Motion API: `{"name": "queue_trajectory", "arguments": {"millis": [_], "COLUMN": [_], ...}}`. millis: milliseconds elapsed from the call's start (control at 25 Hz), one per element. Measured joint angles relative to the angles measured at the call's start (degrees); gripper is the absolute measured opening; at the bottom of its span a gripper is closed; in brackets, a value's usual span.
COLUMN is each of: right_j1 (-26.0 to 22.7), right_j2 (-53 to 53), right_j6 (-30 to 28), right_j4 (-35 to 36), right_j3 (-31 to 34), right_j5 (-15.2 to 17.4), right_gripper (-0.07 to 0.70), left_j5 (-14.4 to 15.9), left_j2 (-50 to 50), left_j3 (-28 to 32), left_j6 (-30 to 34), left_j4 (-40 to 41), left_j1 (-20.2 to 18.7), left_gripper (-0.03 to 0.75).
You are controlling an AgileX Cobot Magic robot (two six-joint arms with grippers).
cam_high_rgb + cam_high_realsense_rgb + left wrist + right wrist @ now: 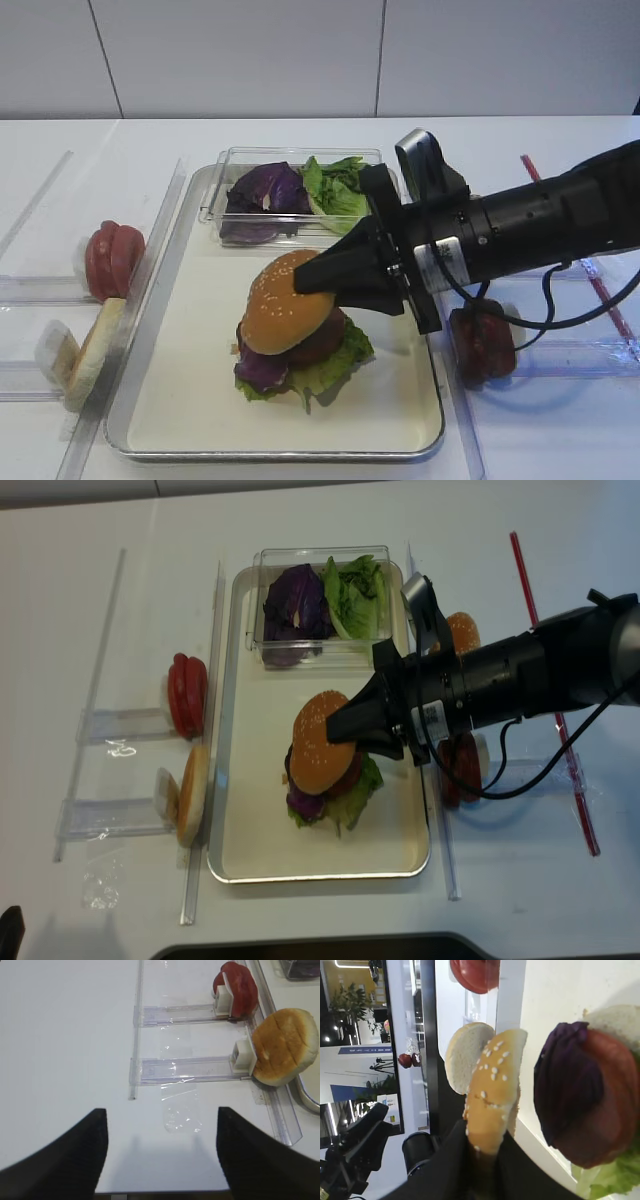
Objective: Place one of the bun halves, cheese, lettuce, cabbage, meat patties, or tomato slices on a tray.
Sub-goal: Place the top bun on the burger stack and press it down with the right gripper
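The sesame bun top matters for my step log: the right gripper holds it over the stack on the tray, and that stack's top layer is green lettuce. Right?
Not quite. The right gripper holds the sesame bun top over the stack on the tray, but its top layer is a red disc with purple cabbage; the lettuce sits underneath, as the right wrist view shows.
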Motion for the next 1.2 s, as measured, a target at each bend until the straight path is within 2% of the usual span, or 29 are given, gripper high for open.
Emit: {"name": "queue_trajectory", "arguments": {"millis": [240, 1000, 1080, 1200], "right_j1": [0.0, 0.0, 0.0, 0.0], "right_j2": [0.0, 0.0, 0.0, 0.0], "right_j6": [0.0, 0.1, 0.1, 0.1], "right_j4": [-2.2, -2.2, -2.2, -2.2], "right_j3": [0.0, 0.0, 0.0, 0.0], "right_j5": [-0.3, -1.4, -1.4, -1.4], "right_gripper": [0.152, 0.153, 0.172, 0.267], "left_j5": [0.0, 0.0, 0.0, 0.0], "left_j2": [0.0, 0.0, 0.0, 0.0], "left_j3": [0.0, 0.0, 0.0, 0.0], "left_j6": [0.0, 0.0, 0.0, 0.0], "left_j4": [0.0, 0.0, 0.0, 0.0], "left_j1": [0.0, 0.0, 0.0, 0.0], "left_gripper": [0.469, 0.469, 0.469, 0.469]}}
